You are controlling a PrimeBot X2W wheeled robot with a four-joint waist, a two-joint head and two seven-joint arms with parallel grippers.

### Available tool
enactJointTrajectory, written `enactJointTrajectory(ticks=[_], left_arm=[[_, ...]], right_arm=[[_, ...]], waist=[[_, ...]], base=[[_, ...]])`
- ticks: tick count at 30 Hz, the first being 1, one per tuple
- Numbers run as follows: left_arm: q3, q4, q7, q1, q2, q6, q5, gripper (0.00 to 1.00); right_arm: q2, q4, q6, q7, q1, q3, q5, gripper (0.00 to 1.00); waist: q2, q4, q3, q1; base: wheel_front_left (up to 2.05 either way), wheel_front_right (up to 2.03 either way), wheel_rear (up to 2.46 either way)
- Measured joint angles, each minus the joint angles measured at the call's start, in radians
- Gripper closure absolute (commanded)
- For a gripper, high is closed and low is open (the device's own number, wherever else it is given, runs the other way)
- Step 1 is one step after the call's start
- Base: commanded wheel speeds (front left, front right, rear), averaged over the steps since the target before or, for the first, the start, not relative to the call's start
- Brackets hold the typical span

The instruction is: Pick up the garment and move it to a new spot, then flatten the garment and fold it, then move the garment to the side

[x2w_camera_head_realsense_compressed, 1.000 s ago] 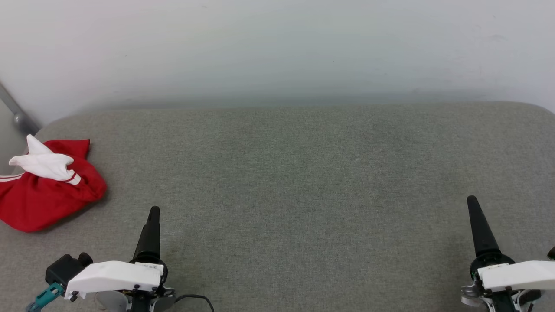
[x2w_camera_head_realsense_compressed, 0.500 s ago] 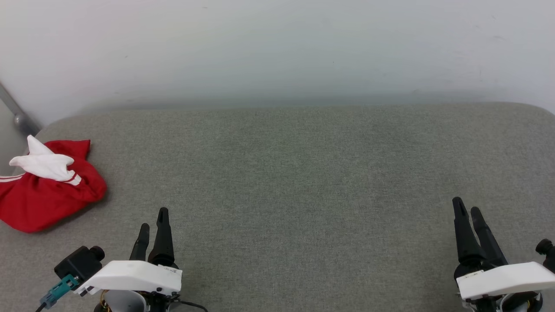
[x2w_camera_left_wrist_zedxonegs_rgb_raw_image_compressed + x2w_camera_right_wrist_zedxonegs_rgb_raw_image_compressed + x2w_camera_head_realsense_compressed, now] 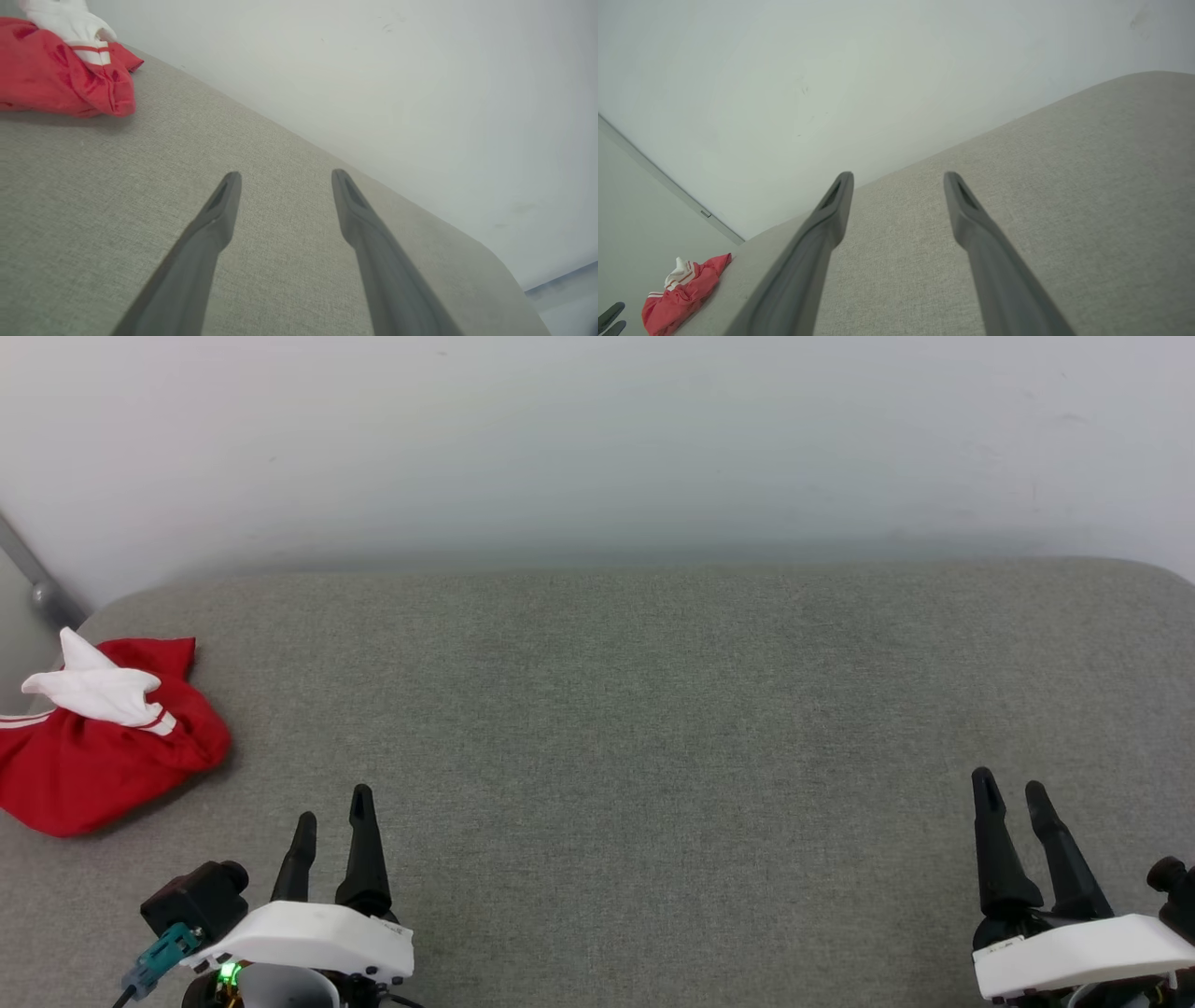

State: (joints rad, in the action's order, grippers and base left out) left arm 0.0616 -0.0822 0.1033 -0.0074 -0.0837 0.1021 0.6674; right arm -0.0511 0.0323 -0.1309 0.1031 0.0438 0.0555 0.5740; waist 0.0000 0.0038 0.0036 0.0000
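The garment (image 3: 89, 747) is a crumpled red heap with a white sleeve on top, lying at the far left of the grey padded surface; it also shows as the garment (image 3: 60, 77) at upper left in the left wrist view and the garment (image 3: 679, 294) at lower left in the right wrist view. My left gripper (image 3: 332, 805) hovers open near the front left, to the right of and nearer than the heap, nothing between its fingers. Far off at the front right, my right gripper (image 3: 1009, 788) is open and empty too.
The grey fabric surface (image 3: 616, 709) stretches wide, with rounded back corners against a pale wall (image 3: 597, 439). A grey metal bar (image 3: 33, 583) slants behind the back left corner. The left arm's fingertips (image 3: 611, 317) peek in at the right wrist view's lower left corner.
Both arms have rolled at the wrist, so each gripper now shows two spread fingers instead of one. Both drew slightly toward the near edge. The garment has not moved.
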Motion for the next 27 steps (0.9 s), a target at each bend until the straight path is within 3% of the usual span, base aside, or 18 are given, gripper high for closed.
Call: enactJointTrajectory(ticks=[27], left_arm=[[0.059, 0.047, 0.072, 0.028, -0.009, 0.040, -0.275, 0.00]], right_arm=[[0.000, -0.069, 0.000, 0.072, 0.042, 0.000, -0.243, 0.00]], waist=[[0.0000, 0.007, -0.001, 0.0000]], base=[[0.00, 0.00, 0.00]])
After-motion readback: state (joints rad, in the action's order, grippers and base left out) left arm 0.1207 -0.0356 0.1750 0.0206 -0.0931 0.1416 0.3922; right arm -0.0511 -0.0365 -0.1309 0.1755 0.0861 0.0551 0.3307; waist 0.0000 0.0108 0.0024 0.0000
